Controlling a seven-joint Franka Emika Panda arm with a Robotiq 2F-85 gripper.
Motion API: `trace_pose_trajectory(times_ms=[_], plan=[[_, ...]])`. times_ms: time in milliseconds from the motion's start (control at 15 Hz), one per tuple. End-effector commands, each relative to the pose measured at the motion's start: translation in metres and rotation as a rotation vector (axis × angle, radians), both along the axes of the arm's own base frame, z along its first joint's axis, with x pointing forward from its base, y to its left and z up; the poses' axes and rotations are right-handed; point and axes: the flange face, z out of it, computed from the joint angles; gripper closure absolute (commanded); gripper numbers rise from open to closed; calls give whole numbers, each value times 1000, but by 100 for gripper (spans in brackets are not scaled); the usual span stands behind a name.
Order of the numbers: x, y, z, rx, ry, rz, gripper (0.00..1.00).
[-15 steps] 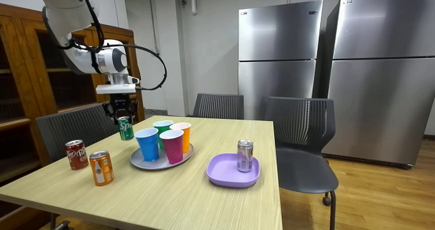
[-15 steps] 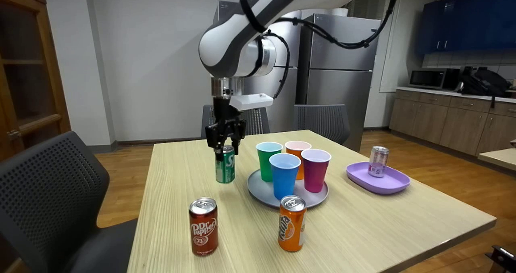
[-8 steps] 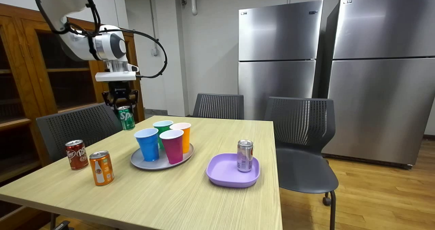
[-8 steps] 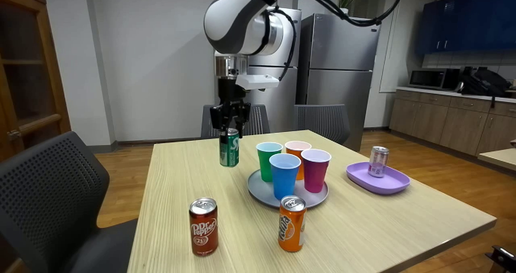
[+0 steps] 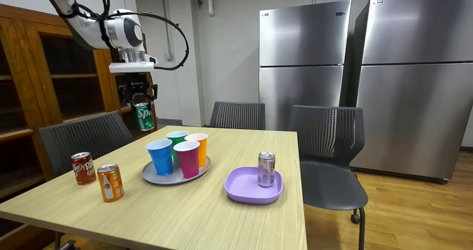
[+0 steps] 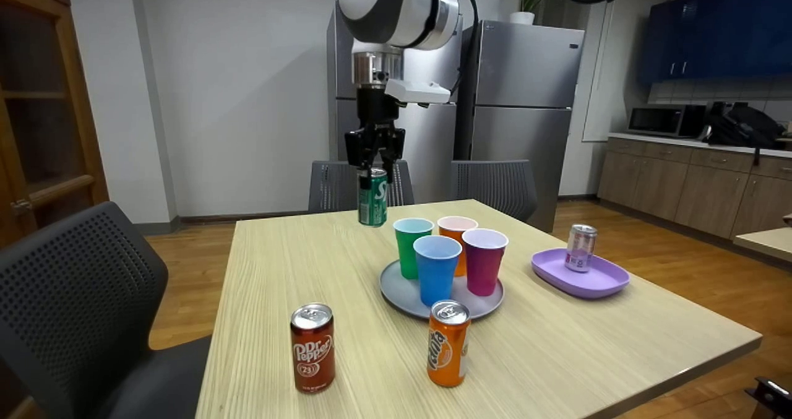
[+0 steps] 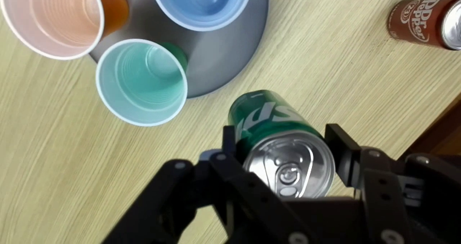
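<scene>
My gripper (image 7: 282, 146) is shut on a green Sprite can (image 7: 268, 119), one finger on each side near its silver top. In both exterior views the can (image 5: 145, 119) hangs in the air above the table's far-left part. Below and beside it stands a grey round plate (image 6: 396, 292) with a green cup (image 6: 408, 252), a blue cup (image 6: 436, 267), an orange cup (image 5: 201, 154) and a magenta cup (image 5: 188, 161). In the wrist view the green cup (image 7: 142, 81) is closest to the held can. The can's base is off the tabletop.
A Dr Pepper can (image 6: 312, 348) and an orange Fanta can (image 6: 448, 345) stand on the wooden table (image 5: 177, 216). A lilac tray (image 5: 240, 191) holds a silver can (image 5: 266, 168). Dark chairs (image 5: 329, 132) surround the table; a wooden cabinet (image 5: 70, 72) stands behind the arm.
The gripper has risen with the Sprite can in its grip. It has also shifted toward the far side of the table, rightward in both exterior views. Cups, other cans and tray stay put.
</scene>
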Motion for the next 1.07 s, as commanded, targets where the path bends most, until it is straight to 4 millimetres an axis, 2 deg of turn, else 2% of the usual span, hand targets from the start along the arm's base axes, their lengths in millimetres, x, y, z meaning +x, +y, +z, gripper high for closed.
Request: trace_pose_trajectory(times_ms=[0,467,1000], plan=[[-10,-27,30,2,-3,-14,62],[-8,-87,56,7,-35,-117,62],[-13,-153,66,-2,-41,-233,62]])
